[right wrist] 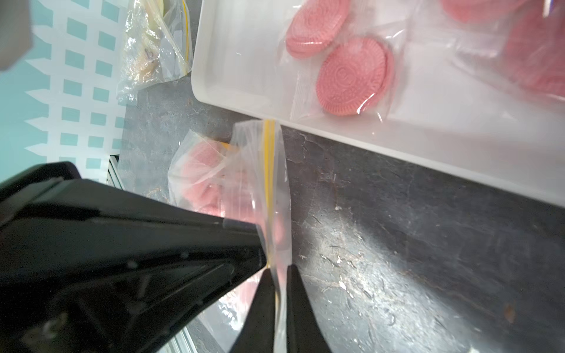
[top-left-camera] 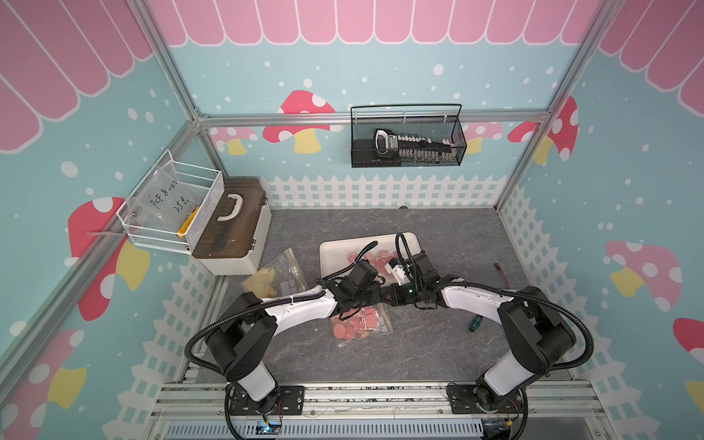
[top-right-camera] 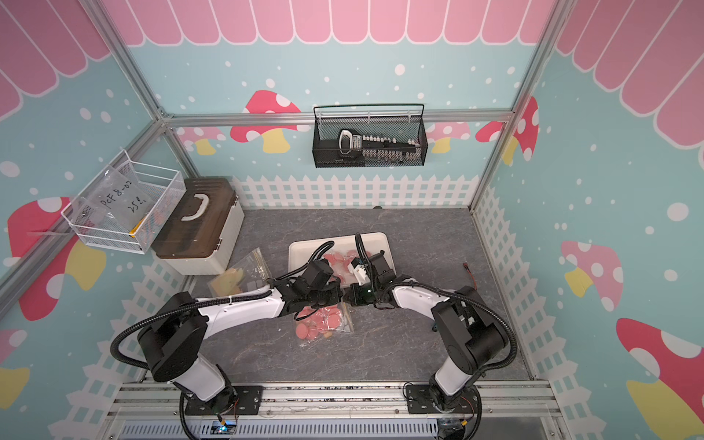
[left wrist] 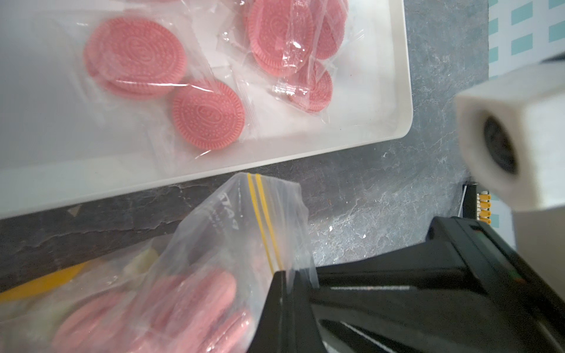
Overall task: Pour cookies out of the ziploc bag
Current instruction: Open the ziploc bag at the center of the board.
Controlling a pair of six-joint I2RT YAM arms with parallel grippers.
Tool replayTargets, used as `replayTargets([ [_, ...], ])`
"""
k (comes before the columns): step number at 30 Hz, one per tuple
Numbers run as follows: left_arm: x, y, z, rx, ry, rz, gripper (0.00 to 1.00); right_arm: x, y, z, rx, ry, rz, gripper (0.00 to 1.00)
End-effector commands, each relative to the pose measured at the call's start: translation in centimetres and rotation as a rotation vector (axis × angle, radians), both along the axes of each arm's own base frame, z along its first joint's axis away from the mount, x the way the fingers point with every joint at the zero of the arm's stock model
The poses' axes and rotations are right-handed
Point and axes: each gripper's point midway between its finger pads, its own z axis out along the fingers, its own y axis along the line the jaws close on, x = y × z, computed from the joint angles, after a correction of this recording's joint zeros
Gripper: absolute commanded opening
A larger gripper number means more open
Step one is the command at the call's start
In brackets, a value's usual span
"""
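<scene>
The clear ziploc bag (top-left-camera: pixel 360 324) (top-right-camera: pixel 324 322) with a yellow zip line lies on the grey table, holding several pink cookies (left wrist: pixel 183 305) (right wrist: pixel 201 165). Both grippers meet over its far edge. My left gripper (top-left-camera: pixel 382 296) (left wrist: pixel 287 276) is shut on the bag's top edge (left wrist: pixel 244 232) by the zip. My right gripper (top-left-camera: pixel 392 296) (right wrist: pixel 276 272) is shut on the same zip strip (right wrist: pixel 269 171), right beside the left one. Just beyond, the white tray (top-left-camera: pixel 331 253) (left wrist: pixel 46 137) (right wrist: pixel 238 61) holds more pink cookies (left wrist: pixel 134 58) (right wrist: pixel 351 76) in clear wrappers.
A second clear bag (top-left-camera: pixel 272 276) with pale tan contents lies left of the tray. A brown-lidded box (top-left-camera: pixel 232 228) and a white wire basket (top-left-camera: pixel 171 205) stand at the back left. A green-handled screwdriver (top-left-camera: pixel 474 324) lies at the right, and a black mesh basket (top-left-camera: pixel 407 137) hangs on the back wall.
</scene>
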Motion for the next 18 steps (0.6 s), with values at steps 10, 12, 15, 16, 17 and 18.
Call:
replayTargets([
  [10, -0.3, -0.8, 1.2, -0.038, -0.023, -0.043, 0.0, 0.1, -0.1, -0.8, -0.022, 0.008, -0.007, 0.0],
  [12, -0.4, -0.9, 1.3, -0.04, -0.022, -0.053, 0.0, 0.1, -0.3, -1.0, -0.034, 0.007, -0.014, 0.0],
  [15, -0.5, -0.9, 1.4, -0.038, -0.021, -0.065, 0.0, 0.2, -0.6, -1.4, -0.055, 0.007, -0.024, 0.0],
  [16, -0.5, -1.0, 1.5, -0.039, -0.022, -0.068, 0.0, 0.3, -0.7, -1.5, -0.06, 0.006, -0.028, 0.0],
  [17, -0.6, -1.0, 1.6, -0.039, -0.023, -0.071, 0.0, 0.2, -0.7, -1.5, -0.062, 0.008, -0.029, 0.0],
  [18, -0.6, -1.0, 1.7, -0.037, -0.024, -0.072, 0.0, 0.3, -0.7, -1.6, -0.065, 0.008, -0.032, 0.0],
])
